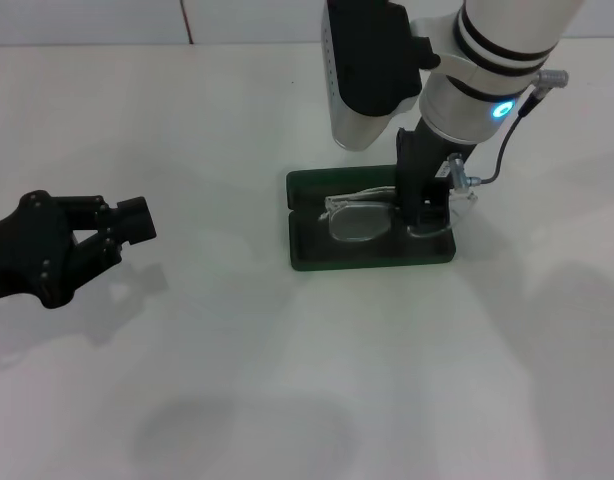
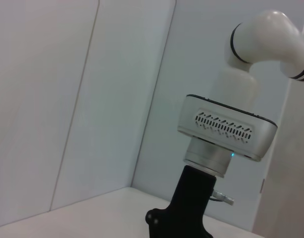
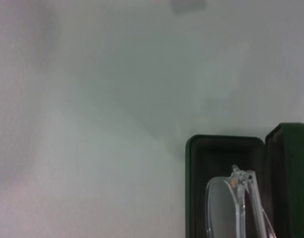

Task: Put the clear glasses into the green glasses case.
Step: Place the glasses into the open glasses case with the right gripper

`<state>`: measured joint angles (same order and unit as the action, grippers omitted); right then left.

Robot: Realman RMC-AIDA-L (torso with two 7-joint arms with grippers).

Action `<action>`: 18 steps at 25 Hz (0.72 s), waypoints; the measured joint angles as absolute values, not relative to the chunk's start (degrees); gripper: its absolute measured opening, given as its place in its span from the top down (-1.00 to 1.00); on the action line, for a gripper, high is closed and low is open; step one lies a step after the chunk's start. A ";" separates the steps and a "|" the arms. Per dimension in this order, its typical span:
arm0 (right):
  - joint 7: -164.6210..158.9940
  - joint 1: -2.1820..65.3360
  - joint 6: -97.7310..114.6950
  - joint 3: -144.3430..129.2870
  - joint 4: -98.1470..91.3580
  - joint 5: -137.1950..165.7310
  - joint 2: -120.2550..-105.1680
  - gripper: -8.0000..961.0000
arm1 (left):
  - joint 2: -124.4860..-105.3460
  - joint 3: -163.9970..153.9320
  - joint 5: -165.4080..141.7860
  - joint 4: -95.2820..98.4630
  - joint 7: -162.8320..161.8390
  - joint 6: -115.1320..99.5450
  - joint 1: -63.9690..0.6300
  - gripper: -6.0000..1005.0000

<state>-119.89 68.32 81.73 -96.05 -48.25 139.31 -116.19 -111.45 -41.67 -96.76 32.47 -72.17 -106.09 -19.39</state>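
**Clear glasses over an open green case, with the right hand at them**

Nearest the head camera, low on the robot's left side, the black left hand (image 1: 115, 232) hovers above the bare white surface (image 1: 317, 390), well apart from everything else. Its fingers (image 1: 135, 218) look drawn close together around nothing, though their exact gap is hard to judge.

Further back, near the middle of the surface, the green glasses case (image 1: 307, 255) lies open and flat, its dark lining showing. The clear glasses (image 1: 359, 218) are over it, lenses facing up, with one thin arm reaching toward the case's far edge.

The right hand (image 1: 425, 205) comes straight down from a white arm with a glowing blue light and stands at the right end of the case, at that end of the glasses. I cannot tell whether its fingers are spread or pinched on the frame.

The right wrist view shows one lens (image 3: 222, 208) over the case (image 3: 196, 163), next to the raised green lid (image 3: 289, 173).
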 joint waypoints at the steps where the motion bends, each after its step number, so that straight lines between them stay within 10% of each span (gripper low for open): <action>1: -119.85 68.49 81.60 -96.06 -47.77 139.26 -116.19 0.83 | -111.48 -41.66 -96.76 32.43 -72.10 -105.93 -19.36 0.71; 18: -119.91 68.55 80.18 -96.00 -46.58 138.32 -116.19 0.82 | -112.06 -41.66 -96.78 32.01 -71.40 -104.86 -18.93 0.71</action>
<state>-119.91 68.55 80.18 -96.00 -46.58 138.32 -116.19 -112.06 -41.66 -96.78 32.01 -71.40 -104.86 -18.92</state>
